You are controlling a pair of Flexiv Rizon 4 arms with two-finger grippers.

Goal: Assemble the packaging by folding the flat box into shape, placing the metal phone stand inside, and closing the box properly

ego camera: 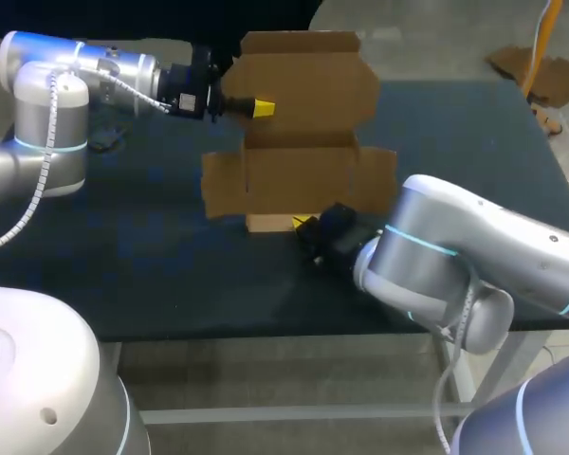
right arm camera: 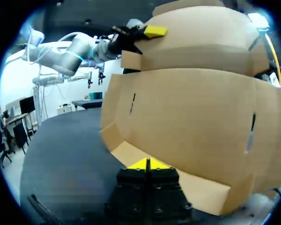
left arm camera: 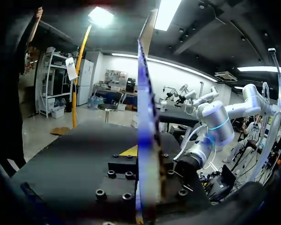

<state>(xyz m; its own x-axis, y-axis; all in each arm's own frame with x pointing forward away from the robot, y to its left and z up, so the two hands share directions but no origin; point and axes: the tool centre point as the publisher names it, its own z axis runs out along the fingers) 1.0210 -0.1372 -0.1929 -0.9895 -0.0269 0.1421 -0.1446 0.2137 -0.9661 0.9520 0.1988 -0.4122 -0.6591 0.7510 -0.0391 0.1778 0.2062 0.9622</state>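
"Dark table (ego camera: 123, 275) fills my feed, and the box (ego camera: 303, 114) stands on it upright. It is only partly folded: one sheet of cardboard bent at its creases, broad face toward the head camera, flaps spread out at both sides."

"What holds it up?"

"My left gripper (ego camera: 263, 107), at the box's upper left edge. One yellow finger lies across the front of the top panel. In the left wrist view the sheet runs edge-on between the fingers, so I read the gripper as clamped on the cardboard."

"And the right one?"

"My right gripper (ego camera: 303, 226) sits low, at the foot of the box, by the pale bottom flap (ego camera: 270, 223). In its own wrist view the two yellow tips are almost together with only a slight gap, right at that flap's edge. The flap's face lies ahead of them, not between them. Whether they touch it I cannot tell."

"Further out?"

"My right arm (ego camera: 474, 256) bends in from the box's near right. My left arm (ego camera: 76, 76) comes in from its far left."
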